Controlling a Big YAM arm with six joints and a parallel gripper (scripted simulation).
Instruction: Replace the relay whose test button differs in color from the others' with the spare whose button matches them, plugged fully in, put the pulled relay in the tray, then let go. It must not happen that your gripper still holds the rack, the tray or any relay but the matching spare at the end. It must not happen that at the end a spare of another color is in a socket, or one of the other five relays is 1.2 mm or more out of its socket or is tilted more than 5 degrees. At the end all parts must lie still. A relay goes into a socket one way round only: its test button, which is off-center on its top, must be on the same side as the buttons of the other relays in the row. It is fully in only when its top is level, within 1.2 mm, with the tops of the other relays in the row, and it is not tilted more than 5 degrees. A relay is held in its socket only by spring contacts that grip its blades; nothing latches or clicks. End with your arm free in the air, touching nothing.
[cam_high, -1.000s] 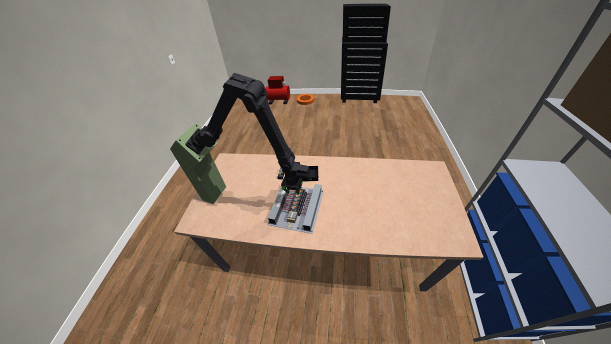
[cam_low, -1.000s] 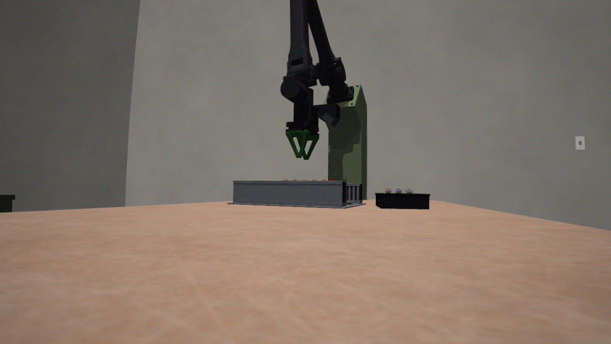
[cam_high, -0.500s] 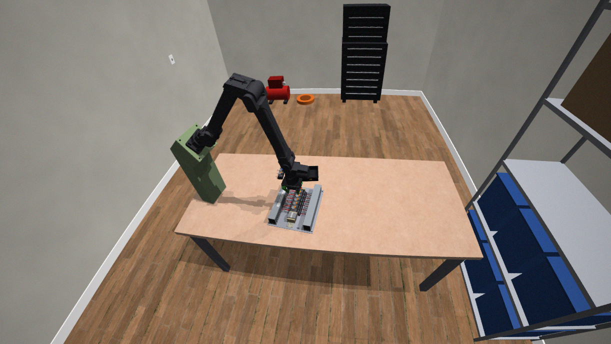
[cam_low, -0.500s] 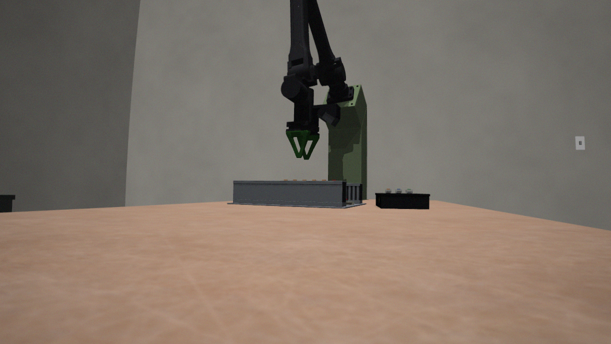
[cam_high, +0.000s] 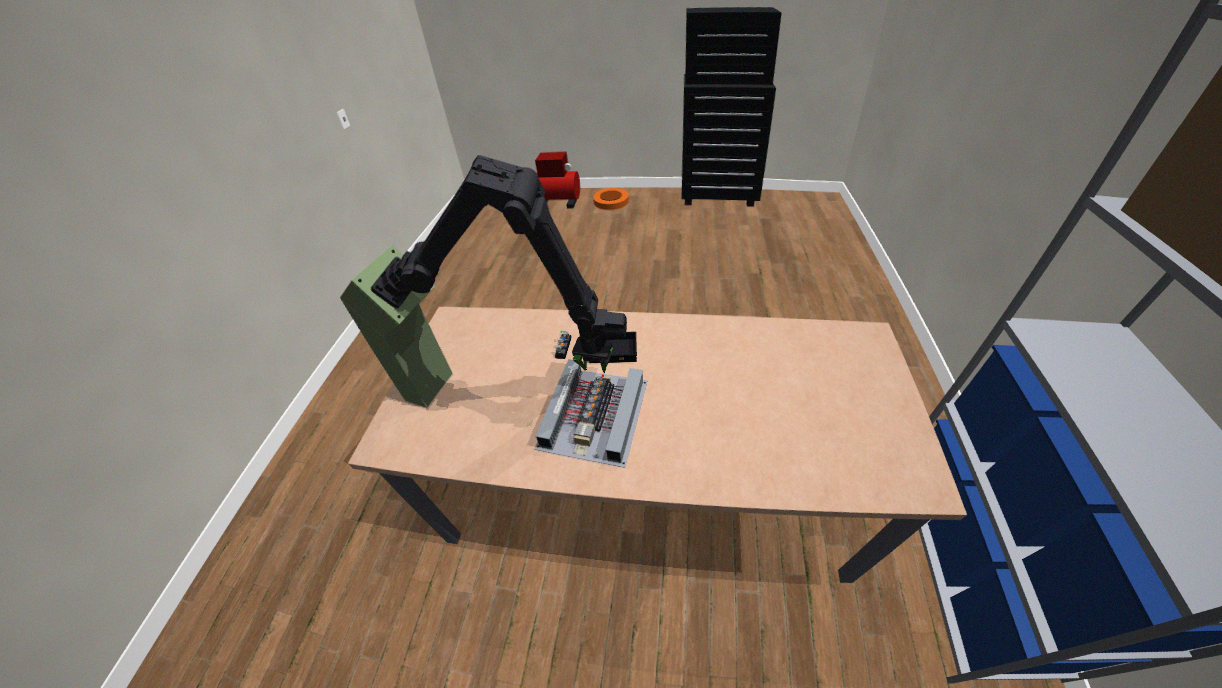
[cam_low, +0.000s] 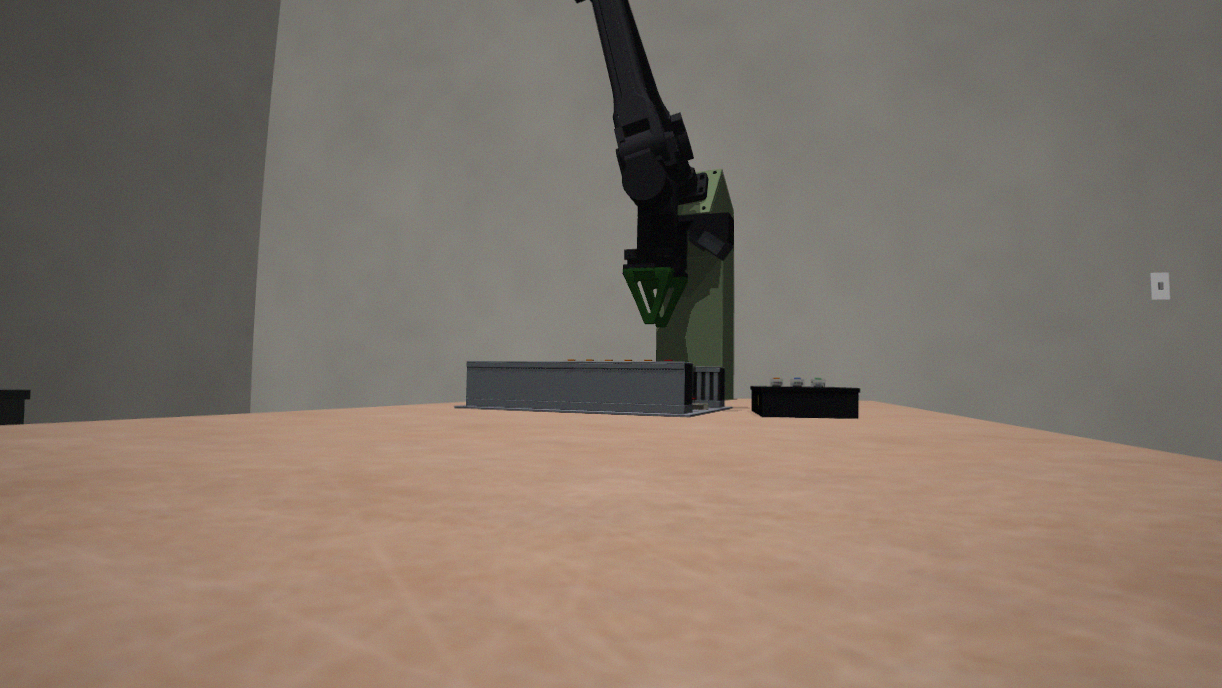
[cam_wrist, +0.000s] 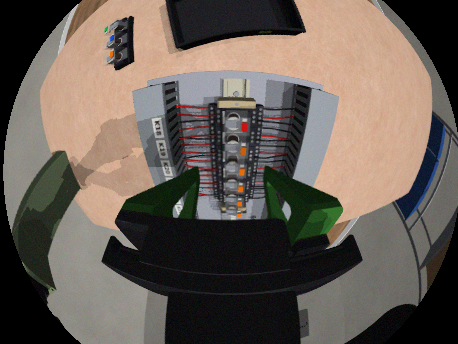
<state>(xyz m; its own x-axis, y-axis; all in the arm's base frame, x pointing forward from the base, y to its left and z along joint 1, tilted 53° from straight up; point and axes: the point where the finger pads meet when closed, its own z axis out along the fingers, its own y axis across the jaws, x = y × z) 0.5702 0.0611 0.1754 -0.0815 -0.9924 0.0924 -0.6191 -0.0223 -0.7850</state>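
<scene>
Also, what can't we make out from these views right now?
- K-labels past K20: wrist view, behind the claw
- Tray interior: exterior view, behind its wall; wrist view, far end cut off
- Relay blades: all views, inside sockets

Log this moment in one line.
tool: open, holding nothing | position: above relay row | red-button relay: in socket | orange-button spare: in rack | tray: no relay inside
</scene>
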